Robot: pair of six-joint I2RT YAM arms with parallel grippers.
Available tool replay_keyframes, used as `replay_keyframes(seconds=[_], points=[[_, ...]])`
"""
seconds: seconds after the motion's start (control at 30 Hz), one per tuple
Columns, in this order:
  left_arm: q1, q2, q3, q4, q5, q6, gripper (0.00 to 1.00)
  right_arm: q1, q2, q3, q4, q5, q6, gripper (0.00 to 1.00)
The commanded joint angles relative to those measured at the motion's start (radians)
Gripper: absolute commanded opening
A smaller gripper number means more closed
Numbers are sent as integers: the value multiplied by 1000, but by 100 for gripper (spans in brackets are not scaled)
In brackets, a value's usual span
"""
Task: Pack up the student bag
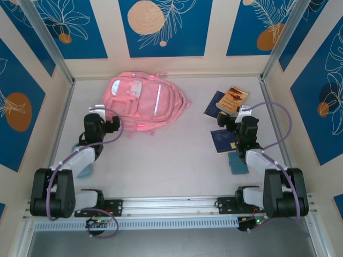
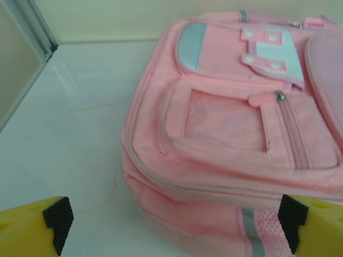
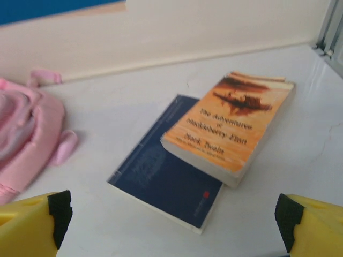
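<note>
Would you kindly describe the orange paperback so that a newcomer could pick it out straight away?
Find the large soft pink fabric backpack at the far middle of the white table, then look right. There a thick orange paperback book lies partly on a thin dark blue book. Its neighbours are blue; it alone is orange.

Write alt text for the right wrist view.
An orange paperback lies partly on a dark blue book on the white table. The pink student bag sits at the left edge; the right gripper, open, shows yellow tips in the bottom corners.
</note>
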Motion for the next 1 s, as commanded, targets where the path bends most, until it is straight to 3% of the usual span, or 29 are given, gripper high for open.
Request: replay_keyframes(seconds=[0.0,0.2,0.33,0.63,0.97], points=[[-5,-69,97,-308,23,-128,100,36,-94,70,-199,-6,93,99],[-14,-28,318,-606,164,-380,100,68,-58,313,-629,-78,275,99],[-79,98,426,-585,361,-471,97,71,59,445,-800,-167,355,99],[-352,532,816,-628,305,-524,88,76,195,491,-819,-364,459,99],[-445,985,1316,-815,274,-559,73,82,205,497,-884,-362,476,99]])
